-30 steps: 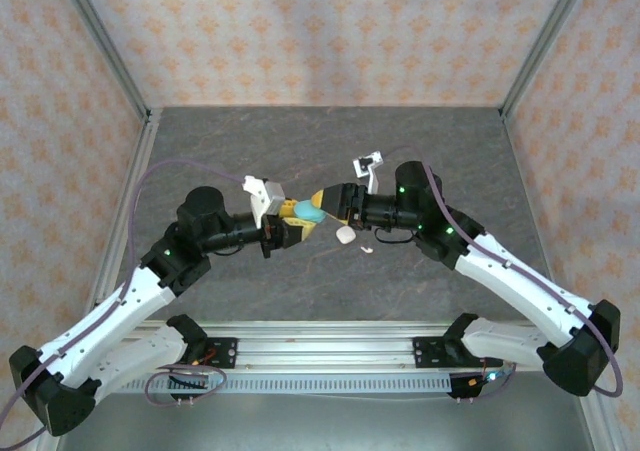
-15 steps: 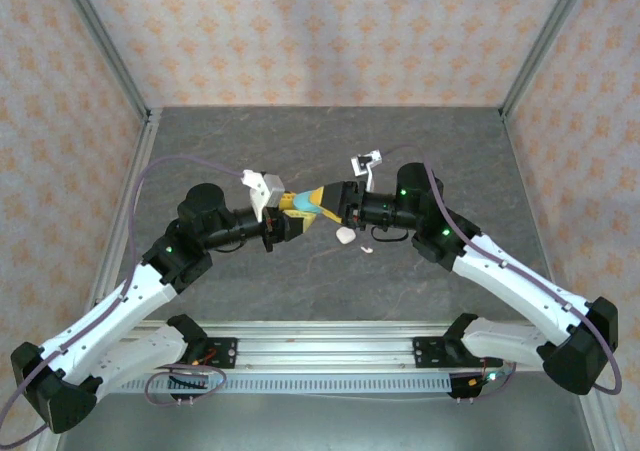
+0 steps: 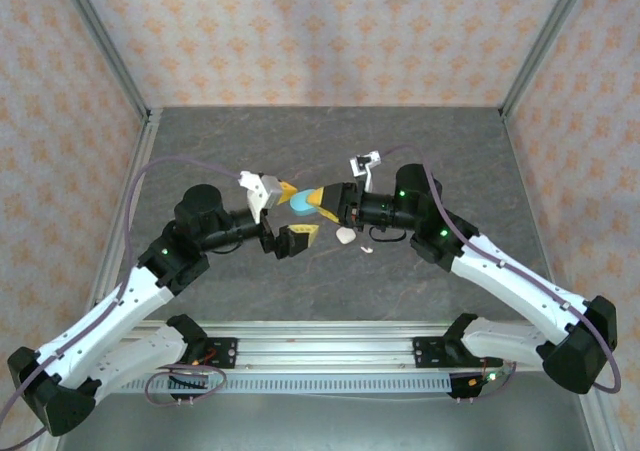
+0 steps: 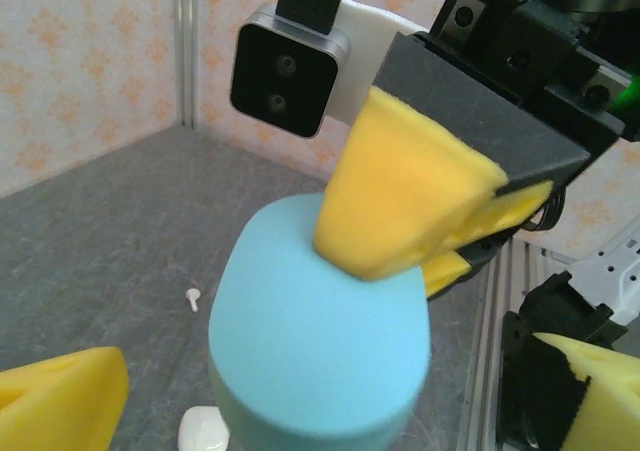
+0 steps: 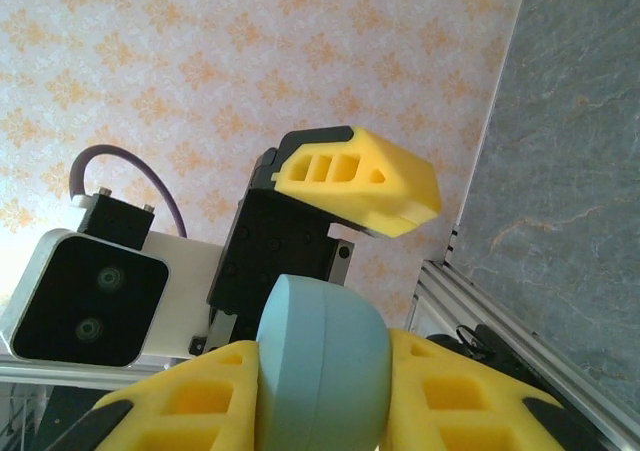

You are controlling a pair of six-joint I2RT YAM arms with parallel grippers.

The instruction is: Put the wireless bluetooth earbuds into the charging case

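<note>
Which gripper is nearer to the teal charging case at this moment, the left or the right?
Right. The right gripper is shut on the teal charging case. The left gripper is open, its fingers either side of the case without touching.

From high above the near edge we overlook the whole table (image 3: 420, 151). Our left wrist camera (image 5: 85, 301) and right wrist camera (image 4: 287, 66) face each other closely; all views share the teal case (image 4: 320, 341).

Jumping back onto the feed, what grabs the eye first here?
A pale teal charging case hangs in mid-air, pinched by the right gripper. The left gripper faces it, its fingers spread open. On the table just beneath lie a white case and a tiny white earbud.
</note>
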